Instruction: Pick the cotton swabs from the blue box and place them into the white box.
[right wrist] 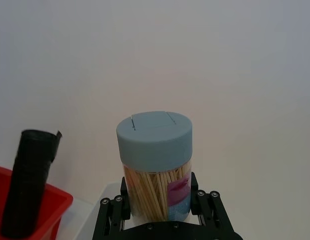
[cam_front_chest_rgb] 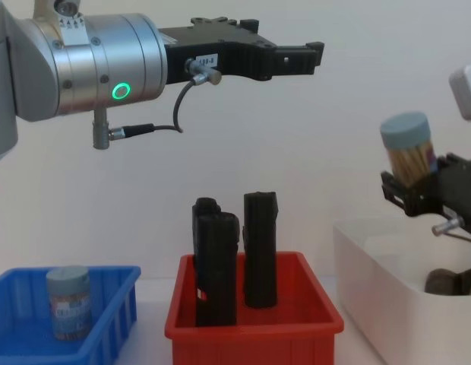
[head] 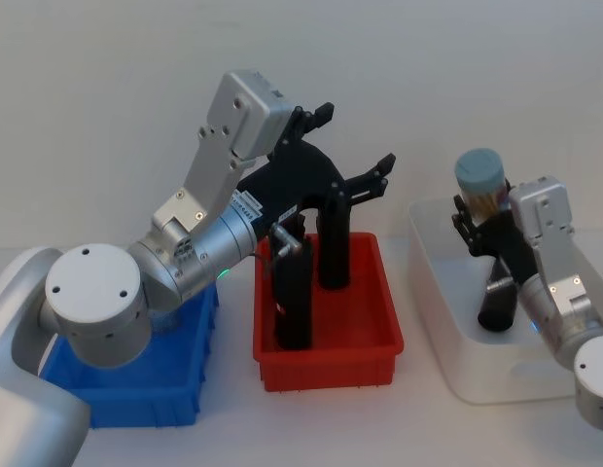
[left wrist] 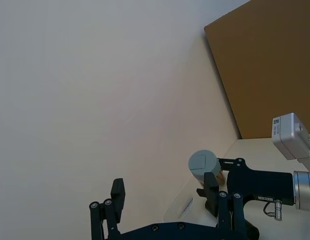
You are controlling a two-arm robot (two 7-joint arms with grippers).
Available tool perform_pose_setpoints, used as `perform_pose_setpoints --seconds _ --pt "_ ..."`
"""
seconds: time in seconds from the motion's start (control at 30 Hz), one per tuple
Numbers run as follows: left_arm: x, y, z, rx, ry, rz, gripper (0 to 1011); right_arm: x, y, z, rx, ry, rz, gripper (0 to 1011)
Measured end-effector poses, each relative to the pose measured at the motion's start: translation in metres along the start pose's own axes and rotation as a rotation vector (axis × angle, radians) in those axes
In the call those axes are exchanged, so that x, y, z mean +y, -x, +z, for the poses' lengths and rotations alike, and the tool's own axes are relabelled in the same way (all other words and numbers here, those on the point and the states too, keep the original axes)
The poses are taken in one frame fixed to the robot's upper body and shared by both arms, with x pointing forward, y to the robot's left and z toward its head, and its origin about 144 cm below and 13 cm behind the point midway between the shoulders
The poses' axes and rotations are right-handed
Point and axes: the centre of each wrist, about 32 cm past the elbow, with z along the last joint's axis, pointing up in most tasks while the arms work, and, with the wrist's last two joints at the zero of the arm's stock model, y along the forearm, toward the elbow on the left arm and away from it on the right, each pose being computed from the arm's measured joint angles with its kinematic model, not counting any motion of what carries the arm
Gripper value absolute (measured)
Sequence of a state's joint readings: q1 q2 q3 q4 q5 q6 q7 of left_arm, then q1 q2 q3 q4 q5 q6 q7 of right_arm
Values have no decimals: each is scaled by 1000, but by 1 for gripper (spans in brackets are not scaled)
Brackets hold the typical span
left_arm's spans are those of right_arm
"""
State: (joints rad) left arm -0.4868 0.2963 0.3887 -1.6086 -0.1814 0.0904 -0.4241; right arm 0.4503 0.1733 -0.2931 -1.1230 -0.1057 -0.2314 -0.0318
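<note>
Two cotton swab tubs: one clamped by the right gripper [head: 479, 216] above the white box [head: 447, 321], one in the blue box [cam_front_chest_rgb: 106, 319]. Left gripper [head: 355, 146] spread, empty.

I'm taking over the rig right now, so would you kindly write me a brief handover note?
Right gripper: shut on a cotton swab tub, held upright above the white box, not yet released.
Left gripper: open and empty, raised above the red bin that holds the black blocks.
Blue box: one swab tub stands inside.
White box: a dark object lies in it; other contents cannot be told.
Left: lower and release the held tub, then fetch the one in the blue box.
</note>
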Motion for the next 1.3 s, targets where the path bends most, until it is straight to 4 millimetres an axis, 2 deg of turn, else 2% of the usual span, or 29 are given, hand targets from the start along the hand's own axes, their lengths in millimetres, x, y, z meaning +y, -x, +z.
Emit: perform_pose_setpoints --seconds 0.3,0.43,0.53,0.8,1.3 --pt "0 0 0 0 0 0 1003 12 -11 -12 20 114 36 624" --pt "0 0 0 0 0 0 1003 20 -16 -14 35 149 74 662" --pt "0 0 0 0 0 0 1003 25 -18 -17 48 176 103 794" --pt "0 0 0 0 0 0 1003 34 -21 -22 72 220 153 993" --pt "0 0 0 0 0 0 1003 40 -22 -27 97 264 199 1001"
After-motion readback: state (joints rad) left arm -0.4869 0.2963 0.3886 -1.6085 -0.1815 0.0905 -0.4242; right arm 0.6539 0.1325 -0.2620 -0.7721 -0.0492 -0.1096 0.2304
